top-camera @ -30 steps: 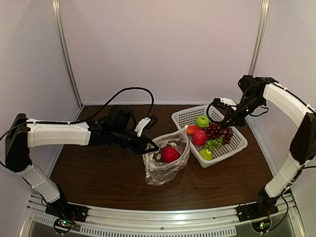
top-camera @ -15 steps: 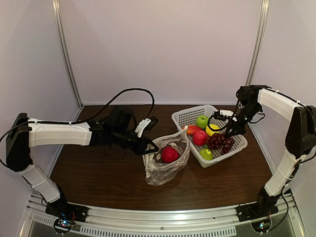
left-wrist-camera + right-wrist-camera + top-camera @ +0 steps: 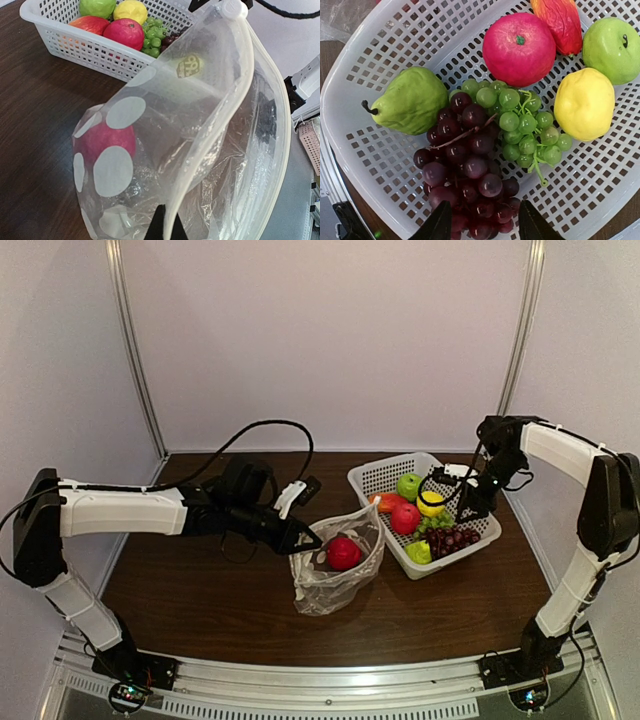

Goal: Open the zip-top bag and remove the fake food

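Zip-top bag (image 3: 338, 565) stands mid-tabletop, mouth open, facing up & toward the far right corner. Left end effector (image 3: 308, 537) is clamped on its rim, arm stretched low from the left edge. One red apple (image 3: 344, 552) lies inside. Right end effector (image 3: 466, 508), fingers apart, hangs over purple grapes (image 3: 465, 165) in the white basket (image 3: 380, 475) nr the far right corner. The apple lies to its left, nearer the near edge. Right arm is the free one, wrist pointing down.

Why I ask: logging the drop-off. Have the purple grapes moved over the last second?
Yes. In the top view, the purple grapes moved from the white basket's middle toward its near-right rim.
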Robot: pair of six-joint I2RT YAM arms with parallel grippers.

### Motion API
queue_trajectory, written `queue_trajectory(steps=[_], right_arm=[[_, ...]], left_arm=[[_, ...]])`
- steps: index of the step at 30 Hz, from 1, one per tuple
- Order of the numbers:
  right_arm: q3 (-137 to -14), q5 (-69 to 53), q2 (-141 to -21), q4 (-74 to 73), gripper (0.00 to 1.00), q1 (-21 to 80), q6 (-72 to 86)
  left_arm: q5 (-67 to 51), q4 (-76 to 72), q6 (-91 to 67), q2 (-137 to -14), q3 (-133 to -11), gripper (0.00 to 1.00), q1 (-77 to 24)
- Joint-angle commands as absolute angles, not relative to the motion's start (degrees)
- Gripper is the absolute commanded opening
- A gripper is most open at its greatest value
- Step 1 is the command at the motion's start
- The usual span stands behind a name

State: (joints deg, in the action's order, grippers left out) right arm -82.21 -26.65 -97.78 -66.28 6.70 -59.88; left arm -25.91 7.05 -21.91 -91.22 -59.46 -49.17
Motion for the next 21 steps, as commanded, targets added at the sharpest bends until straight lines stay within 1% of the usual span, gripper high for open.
queue_trajectory(steps=[1, 3, 7, 11, 13, 16, 19, 21], right_arm=[[-87.3, -28.2, -96.7, -65.5, 0.51, 6.6, -54.1], [-89.7, -30.5, -95.6, -66.9, 0.53, 7.6, -52.8], [-91.9, -33.6, -91.1, -67.1, 0.54, 13.3, -50.2], [-90.8, -34.1, -85.4, -61.2, 0.54, 22.0, -46.1], [-89.2, -33.3, -82.8, -57.1, 0.55, 26.8, -44.4], [-87.3, -32.5, -80.7, -53.0, 0.55, 34.4, -43.4], [-89.1, -32.0, -82.8, -54.8, 0.52, 39.5, -43.6], [-89.8, -30.9, -84.5, -55.7, 0.48, 42.2, -43.7]], left_arm=[[-27.2, 5.9, -21.3, -92.2, -60.0, 0.0, -48.8], [-27.5, 5.8, -21.4, -92.2, -60.8, 0.0, -48.8], [-28.2, 5.6, -21.4, -92.4, -62.2, 0.0, -48.8], [-29.6, 5.3, -21.8, -92.8, -63.7, 0.0, -48.8], [-30.5, 4.8, -22.3, -92.9, -64.2, 0.0, -48.8], [-31.2, 4.7, -22.8, -92.9, -65.0, 0.0, -48.8], [-31.7, 4.8, -23.2, -92.7, -65.3, 0.0, -48.8], [-32.2, 5.0, -23.6, -92.5, -65.4, 0.0, -48.8]])
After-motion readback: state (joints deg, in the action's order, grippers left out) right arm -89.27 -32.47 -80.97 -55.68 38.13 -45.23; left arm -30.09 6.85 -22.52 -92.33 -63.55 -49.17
